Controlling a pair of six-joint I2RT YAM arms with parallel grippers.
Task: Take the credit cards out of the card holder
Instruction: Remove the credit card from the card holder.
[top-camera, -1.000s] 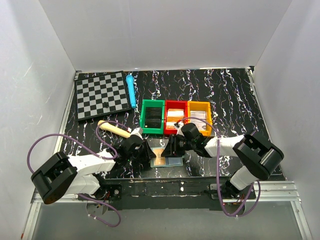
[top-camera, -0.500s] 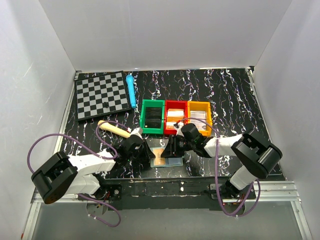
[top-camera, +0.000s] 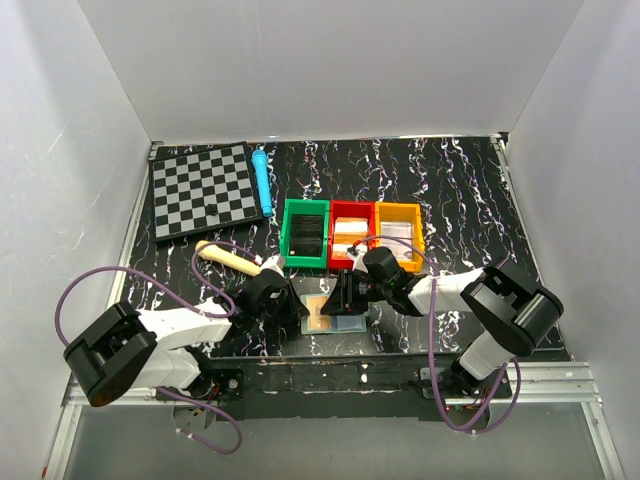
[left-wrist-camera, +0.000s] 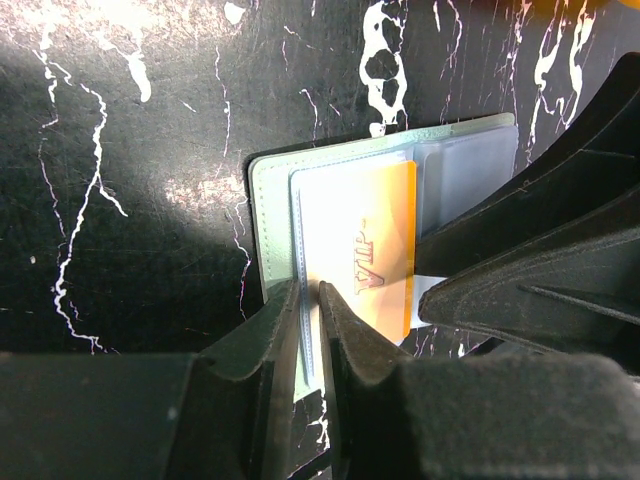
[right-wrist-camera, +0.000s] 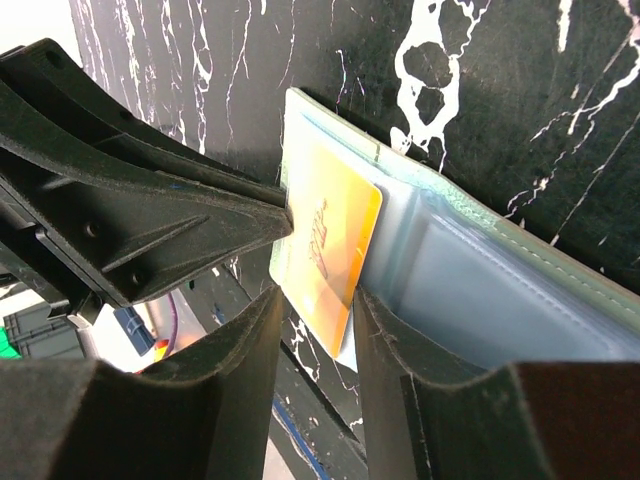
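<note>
The card holder lies open on the black marbled table, between my two grippers. Its grey-green border and pale blue panels show in the wrist views. An orange and white credit card sits in the left panel, within the holder's near edge. My left gripper is nearly shut, pinching the left edge of that panel's clear pocket. My right gripper is open, and the card's corner sits between its fingers. Any other cards are hidden.
Green, red and orange bins stand in a row just behind the grippers, with flat things inside. A chessboard, a blue pen and a beige stick lie at the back left.
My left gripper's jaws have narrowed onto the pocket edge. Both arms and the card holder stay almost where they were.
</note>
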